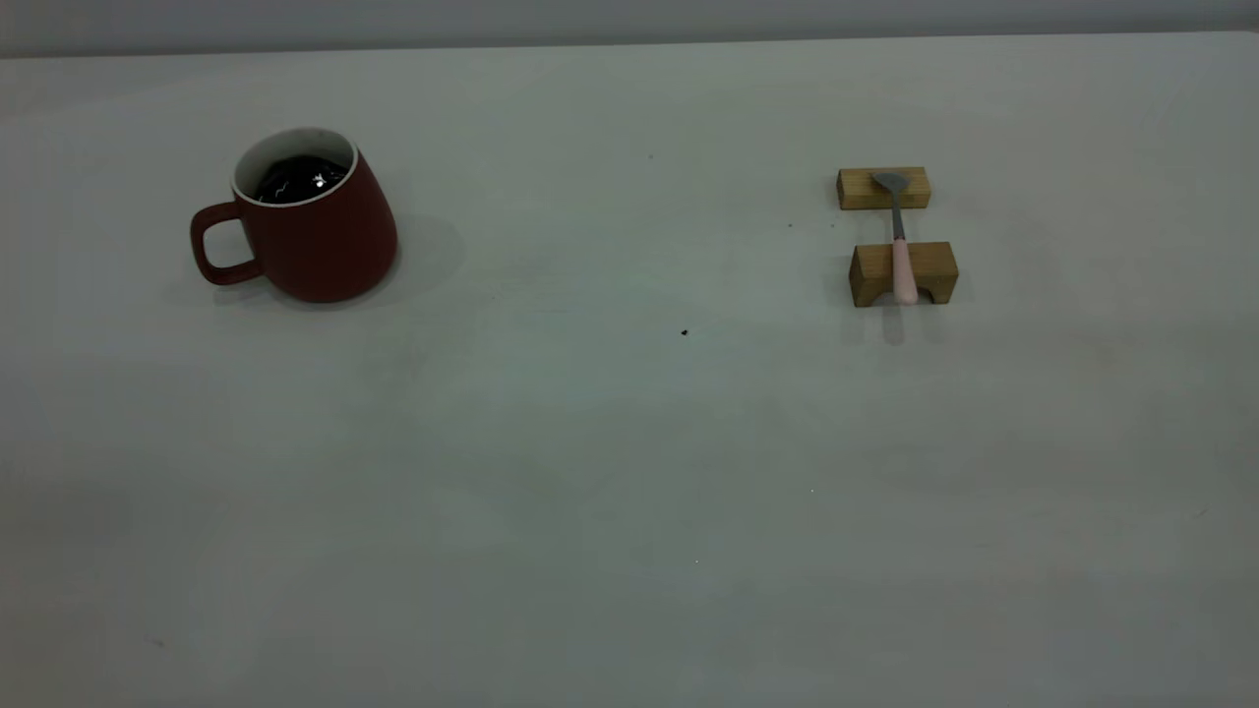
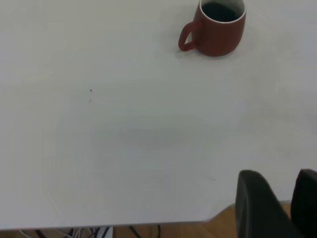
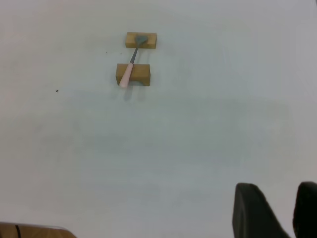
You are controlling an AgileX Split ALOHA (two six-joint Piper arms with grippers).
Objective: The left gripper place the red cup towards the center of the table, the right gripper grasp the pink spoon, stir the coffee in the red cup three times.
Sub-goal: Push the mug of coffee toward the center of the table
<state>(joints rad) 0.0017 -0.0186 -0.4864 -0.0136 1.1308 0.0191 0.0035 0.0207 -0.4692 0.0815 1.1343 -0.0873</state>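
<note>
The red cup (image 1: pixel 325 236) (image 2: pixel 218 32) stands upright at the table's (image 1: pixel 629 442) left, handle pointing left, with dark coffee (image 1: pixel 300 177) (image 2: pixel 219 11) inside. The pink spoon (image 1: pixel 900 246) (image 3: pixel 130 69) lies at the right across two wooden blocks, bowl on the far one, pink handle over the near one. Neither arm shows in the exterior view. My left gripper (image 2: pixel 277 172) hangs near the table's edge, far from the cup, open by a narrow gap and empty. My right gripper (image 3: pixel 276 185) is likewise open and empty, well away from the spoon.
Two tan wooden blocks (image 1: pixel 861 189) (image 1: pixel 870 275) carry the spoon. A small dark speck (image 1: pixel 685 332) marks the table's middle. The left wrist view shows the table's edge with wooden floor (image 2: pixel 163 230) and cables beyond it.
</note>
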